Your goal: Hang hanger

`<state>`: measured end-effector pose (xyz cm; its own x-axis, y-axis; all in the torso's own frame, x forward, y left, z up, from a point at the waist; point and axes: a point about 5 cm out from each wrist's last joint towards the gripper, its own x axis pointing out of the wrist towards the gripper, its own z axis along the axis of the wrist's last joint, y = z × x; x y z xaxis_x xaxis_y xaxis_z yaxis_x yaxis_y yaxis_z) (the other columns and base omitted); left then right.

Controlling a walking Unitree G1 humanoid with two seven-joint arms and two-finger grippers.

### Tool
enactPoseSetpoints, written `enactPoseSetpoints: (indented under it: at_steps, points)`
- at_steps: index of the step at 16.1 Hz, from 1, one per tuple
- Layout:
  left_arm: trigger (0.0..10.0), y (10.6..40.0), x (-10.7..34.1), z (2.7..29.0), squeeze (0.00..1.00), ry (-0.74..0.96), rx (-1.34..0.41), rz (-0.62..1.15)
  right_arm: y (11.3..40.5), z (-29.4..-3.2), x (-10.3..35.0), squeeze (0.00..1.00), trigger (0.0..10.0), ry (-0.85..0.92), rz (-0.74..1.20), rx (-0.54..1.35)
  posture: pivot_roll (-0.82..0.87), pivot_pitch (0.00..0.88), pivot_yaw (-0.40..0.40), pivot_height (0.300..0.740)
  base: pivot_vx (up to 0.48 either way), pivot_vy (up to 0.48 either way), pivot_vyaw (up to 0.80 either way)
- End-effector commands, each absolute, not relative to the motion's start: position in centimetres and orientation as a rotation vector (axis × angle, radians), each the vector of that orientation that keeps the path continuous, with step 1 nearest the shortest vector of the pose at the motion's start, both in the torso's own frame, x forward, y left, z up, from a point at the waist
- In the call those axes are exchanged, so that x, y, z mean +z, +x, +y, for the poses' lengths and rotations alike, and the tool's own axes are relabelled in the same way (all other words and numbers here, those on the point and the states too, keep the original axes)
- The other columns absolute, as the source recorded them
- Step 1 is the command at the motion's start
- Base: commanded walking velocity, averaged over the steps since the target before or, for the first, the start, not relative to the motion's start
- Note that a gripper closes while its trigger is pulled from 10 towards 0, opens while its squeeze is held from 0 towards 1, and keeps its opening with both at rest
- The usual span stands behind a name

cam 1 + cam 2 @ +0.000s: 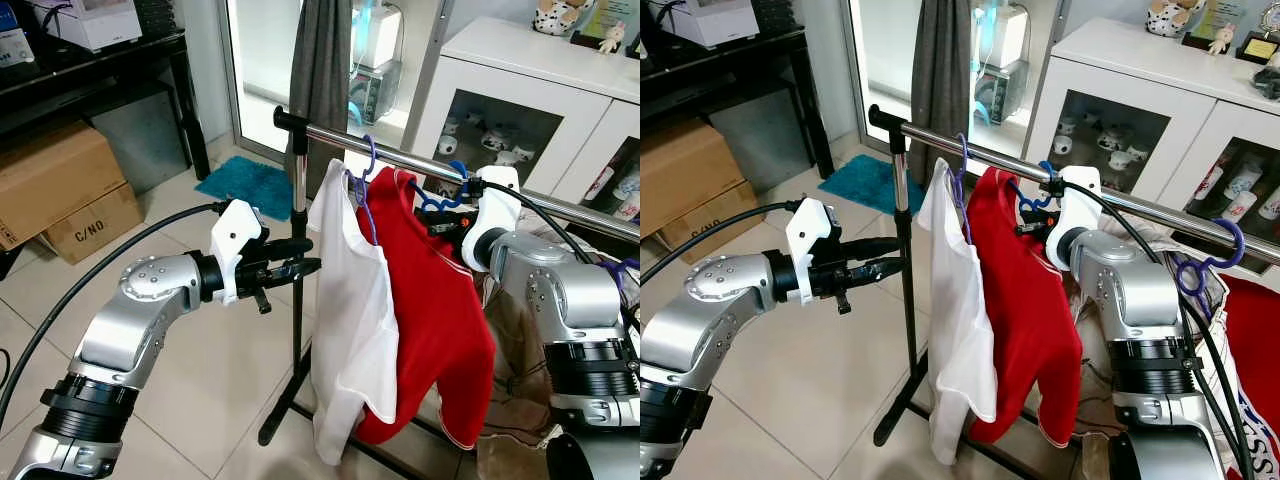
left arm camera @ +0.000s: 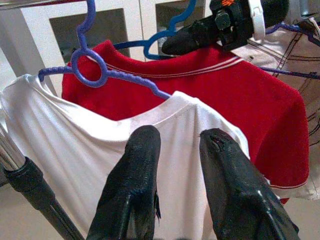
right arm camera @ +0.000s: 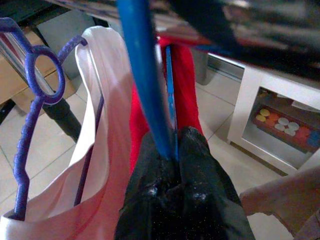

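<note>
Spanning the scene, a metal rail (image 1: 400, 155) carries a red shirt (image 1: 430, 320) beside a white shirt (image 1: 345, 310). Right end effector (image 3: 172, 150), arm bent upward, seems clamped on the blue hanger (image 3: 145, 80) at the rail. Left end effector (image 2: 175, 137), arm extended level, points part-open, empty, at the white shirt.

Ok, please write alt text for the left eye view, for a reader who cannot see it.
The right end effector is shut on a blue hanger carrying a red shirt, at a metal rail. A white shirt hangs beside it on a purple hanger. The left end effector points at the white shirt, fingers slightly apart.
</note>
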<state>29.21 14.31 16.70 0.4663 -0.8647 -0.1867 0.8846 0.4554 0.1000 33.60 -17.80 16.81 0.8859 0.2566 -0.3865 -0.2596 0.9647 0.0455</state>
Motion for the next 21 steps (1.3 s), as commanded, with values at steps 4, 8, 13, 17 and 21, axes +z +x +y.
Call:
enactPoseSetpoints:
  at_steps: [4,8,13,17,21]
  points:
    - [10.0,29.41,17.02,14.13,0.0,0.225,-1.094,0.11,33.43,-18.06,16.28,0.0,0.0,0.0,0.42,0.252,-0.03,0.0,-0.036,0.74,0.0,0.0,0.0]
    - [10.0,29.41,16.96,14.19,0.0,0.231,-1.094,0.113,33.42,-18.0,16.29,0.0,0.0,0.0,0.419,0.254,-0.03,0.0,-0.035,0.74,0.0,0.0,0.0]
    - [10.0,29.46,16.98,14.16,0.0,0.231,-1.094,0.11,33.48,-18.0,16.37,0.0,0.0,-0.002,0.416,0.255,-0.03,0.0,-0.037,0.74,0.0,0.0,0.0]
    - [10.0,29.47,16.97,14.12,0.0,0.231,-1.096,0.109,33.5,-17.86,16.34,0.0,0.0,-0.004,0.414,0.258,-0.03,0.0,-0.037,0.74,0.0,0.0,0.0]
    - [10.0,29.46,16.96,14.12,0.0,0.233,-1.099,0.107,33.47,-17.82,16.27,0.0,7.8,-0.015,0.415,0.255,-0.03,0.0,-0.037,0.74,0.0,0.0,0.0]
